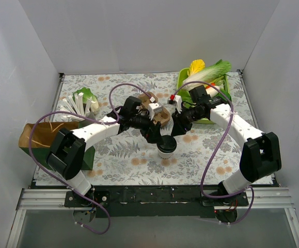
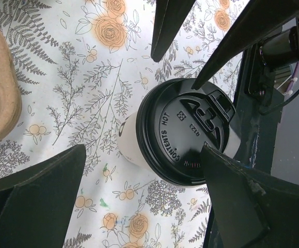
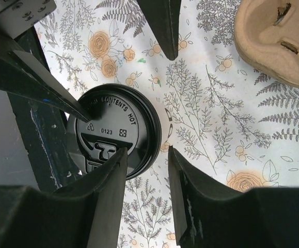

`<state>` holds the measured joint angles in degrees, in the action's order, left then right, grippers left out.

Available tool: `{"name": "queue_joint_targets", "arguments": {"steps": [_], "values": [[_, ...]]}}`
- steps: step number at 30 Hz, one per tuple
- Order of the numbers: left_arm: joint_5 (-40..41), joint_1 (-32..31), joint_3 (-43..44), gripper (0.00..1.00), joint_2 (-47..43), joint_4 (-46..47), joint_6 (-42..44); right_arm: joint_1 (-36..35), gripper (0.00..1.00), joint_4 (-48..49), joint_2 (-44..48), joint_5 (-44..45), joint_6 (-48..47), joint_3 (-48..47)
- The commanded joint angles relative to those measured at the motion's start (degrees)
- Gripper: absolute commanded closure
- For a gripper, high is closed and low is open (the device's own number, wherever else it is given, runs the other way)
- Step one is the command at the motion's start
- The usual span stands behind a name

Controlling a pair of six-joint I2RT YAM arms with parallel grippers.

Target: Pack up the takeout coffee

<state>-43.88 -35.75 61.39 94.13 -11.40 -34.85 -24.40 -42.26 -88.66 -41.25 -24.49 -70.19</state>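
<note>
Sitting upright: white cup (image 2: 128, 143) w/ black lid (image 2: 183, 137); left gripper (image 2: 144, 150), right gripper (image 3: 148, 151) apart.

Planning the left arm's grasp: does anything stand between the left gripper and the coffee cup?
Nothing does: the open left gripper straddles the coffee cup. One finger of the right gripper reaches the far rim of its lid, crowding it.

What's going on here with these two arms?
The robot is packing a takeout coffee. The cup, with its black lid on, stands on the table. The left gripper and the right gripper are both open and close over the lid, but neither has closed on the cup. The cardboard carrier sits just beyond, and the cup is not in it yet.
</note>
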Motion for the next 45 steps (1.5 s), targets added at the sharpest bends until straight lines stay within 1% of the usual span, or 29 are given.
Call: {"name": "queue_joint_targets", "arguments": {"steps": [1,8,19,38,45], "values": [[0.9,0.41,-1.09,0.05,-4.3,-0.64,1.28,-0.12,0.54,-0.19,0.07,-1.54,-0.21,-1.44],[0.81,0.59,-1.27,0.05,-4.65,-0.82,1.01,-0.12,0.5,-0.19,-0.19,-4.45,-0.12,0.67],[0.2,0.5,-1.27,0.05,-4.74,-1.61,1.54,-0.03,0.48,-0.45,-0.37,-5.15,-0.03,1.9],[-1.82,0.59,-2.41,0.05,-5.09,-1.26,2.95,-2.14,0.49,-0.54,1.65,-2.17,-1.7,4.45],[-2.44,0.59,-1.97,0.05,-3.69,0.32,1.28,-1.96,0.49,0.16,1.21,-1.72,-0.74,5.06]]}}
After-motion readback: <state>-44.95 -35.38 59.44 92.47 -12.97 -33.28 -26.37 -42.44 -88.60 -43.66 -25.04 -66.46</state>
